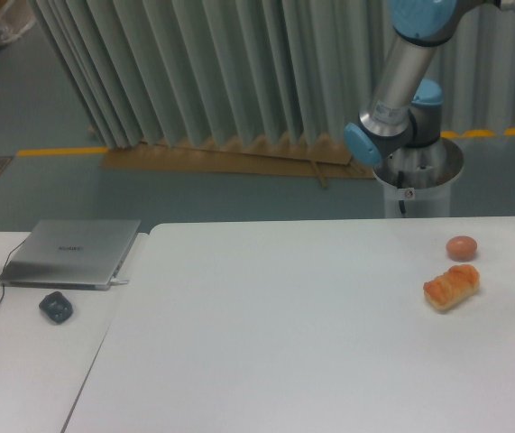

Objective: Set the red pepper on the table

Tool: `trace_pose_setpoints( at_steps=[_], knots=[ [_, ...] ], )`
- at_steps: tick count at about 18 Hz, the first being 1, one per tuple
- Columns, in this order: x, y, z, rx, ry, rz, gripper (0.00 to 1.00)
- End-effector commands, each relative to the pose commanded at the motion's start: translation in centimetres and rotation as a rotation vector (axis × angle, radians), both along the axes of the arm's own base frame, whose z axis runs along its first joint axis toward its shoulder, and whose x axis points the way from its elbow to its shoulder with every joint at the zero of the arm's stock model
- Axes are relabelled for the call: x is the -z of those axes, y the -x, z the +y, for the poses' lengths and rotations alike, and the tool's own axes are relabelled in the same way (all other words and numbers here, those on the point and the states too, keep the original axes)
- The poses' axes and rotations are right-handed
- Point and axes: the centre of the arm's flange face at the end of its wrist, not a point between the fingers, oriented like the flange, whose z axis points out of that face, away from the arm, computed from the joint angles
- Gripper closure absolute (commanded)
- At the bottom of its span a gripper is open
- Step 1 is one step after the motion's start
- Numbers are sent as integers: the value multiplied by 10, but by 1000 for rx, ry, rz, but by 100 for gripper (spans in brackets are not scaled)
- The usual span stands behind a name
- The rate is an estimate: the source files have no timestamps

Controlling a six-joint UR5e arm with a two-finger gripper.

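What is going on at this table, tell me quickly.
Nothing is being handled in view right now. The robot arm rises from its base behind the table and runs out of the top of the picture, so its gripper cannot be seen. No red pepper is visible anywhere. On the table's right side lie a bread roll and, just behind it, a small egg-like ball. A closed laptop sits on the side desk.
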Motion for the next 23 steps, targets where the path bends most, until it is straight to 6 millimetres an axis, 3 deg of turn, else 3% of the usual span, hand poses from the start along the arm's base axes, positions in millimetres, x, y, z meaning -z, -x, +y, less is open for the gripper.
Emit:
trace_pose_setpoints(
  at_steps=[4, 20, 21, 23],
  knots=[
    [10, -8, -3, -8, 0, -13, 0],
    [29, 2, -2, -75, -18, 37, 1],
    [29, 1, -2, -79, -18, 37, 10],
    [27, 1, -1, -99, -16, 47, 47]
  ],
)
